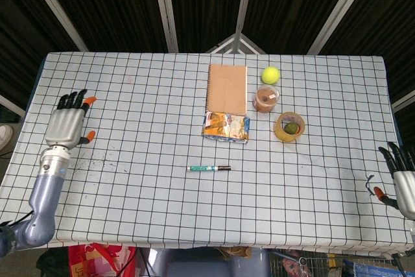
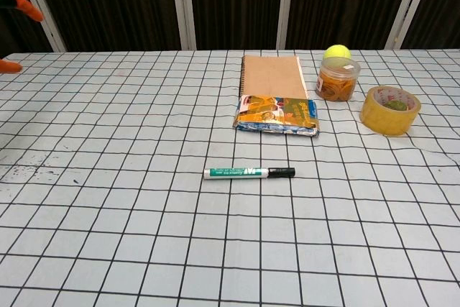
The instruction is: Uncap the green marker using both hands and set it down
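Your left hand [image 1: 65, 124] hangs over the surface [image 1: 130, 212] at its left edge, fingers apart, holding nothing. The green marker [image 1: 209, 168] lies capped near centre, well to that hand's right. Its long axis runs left-right, dark cap [image 1: 224, 168] pointing right. Your right hand [image 1: 403, 183] sits off the right edge, fingers spread, empty, judged somewhat farther away.

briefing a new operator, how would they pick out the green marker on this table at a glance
Start at the brown notebook mid-table, with the snack packet at its near end. In front of that packet lies the green marker, alone on bare checked cloth. It is the only thin stick: white and green barrel, black cap.
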`<state>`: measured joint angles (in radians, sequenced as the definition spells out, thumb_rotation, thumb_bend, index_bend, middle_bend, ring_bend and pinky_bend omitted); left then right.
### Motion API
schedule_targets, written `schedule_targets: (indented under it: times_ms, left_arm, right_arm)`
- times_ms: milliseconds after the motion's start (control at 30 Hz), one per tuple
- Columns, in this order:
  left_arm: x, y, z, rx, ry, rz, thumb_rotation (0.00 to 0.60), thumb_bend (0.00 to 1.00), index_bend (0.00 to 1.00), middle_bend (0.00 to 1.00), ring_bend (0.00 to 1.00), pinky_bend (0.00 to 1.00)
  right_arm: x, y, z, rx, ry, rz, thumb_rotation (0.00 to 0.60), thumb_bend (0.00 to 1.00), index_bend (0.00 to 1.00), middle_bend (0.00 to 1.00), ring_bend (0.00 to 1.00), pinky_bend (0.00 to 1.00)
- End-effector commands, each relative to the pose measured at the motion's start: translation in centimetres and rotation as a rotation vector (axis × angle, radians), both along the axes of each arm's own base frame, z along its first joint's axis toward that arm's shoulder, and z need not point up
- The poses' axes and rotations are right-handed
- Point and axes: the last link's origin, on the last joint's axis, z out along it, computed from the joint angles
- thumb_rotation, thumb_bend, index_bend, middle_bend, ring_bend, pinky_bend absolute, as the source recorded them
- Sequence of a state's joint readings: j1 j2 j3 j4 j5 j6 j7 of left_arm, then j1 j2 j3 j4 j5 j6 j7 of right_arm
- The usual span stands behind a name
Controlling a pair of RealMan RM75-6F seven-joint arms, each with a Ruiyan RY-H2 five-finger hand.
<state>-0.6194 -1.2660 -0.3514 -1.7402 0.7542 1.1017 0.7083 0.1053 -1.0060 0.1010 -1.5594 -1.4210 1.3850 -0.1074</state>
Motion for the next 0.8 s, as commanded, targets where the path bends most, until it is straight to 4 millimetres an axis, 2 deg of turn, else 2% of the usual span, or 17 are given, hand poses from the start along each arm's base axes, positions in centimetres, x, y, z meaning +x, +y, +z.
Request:
schedule_targets:
  times_ms: [33, 233, 500, 800]
  left_arm:
    - [5.3, 1.4, -3.0, -0.077, -0.022, 0.005, 0.600, 0.38, 0.13, 0.00, 0.00, 0.00]
    - [9.2, 1.4, -5.9, -0.166, 0.038, 0.030, 0.600, 0.38, 0.15, 0.00, 0.00, 0.00]
    - [13.8, 0.7, -10.4, -0.266, 0.108, -0.031, 0.600, 0.38, 0.17, 0.00, 0.00, 0.00]
    - [17.2, -0.6, -14.3, -0.369, 0.087, -0.012, 0.600, 0.36, 0.21, 0.00, 0.00, 0.00]
  right_arm:
    - [0.2, -0.2, -0.1, 0.005, 0.002, -0.003, 0.600, 0.26, 0.14, 0.08, 0.08, 0.04]
    - [0.1, -0.4, -0.3, 0.019, 0.020, -0.014, 0.600, 0.26, 0.14, 0.08, 0.08, 0.04]
    - [0.0, -0.3, 0.4, 0.009, 0.037, -0.029, 0.600, 0.26, 0.14, 0.08, 0.08, 0.04]
    - [-0.3, -0.3, 0.3, 0.015, 0.040, -0.041, 0.600, 0.26, 0.14, 0.08, 0.08, 0.04]
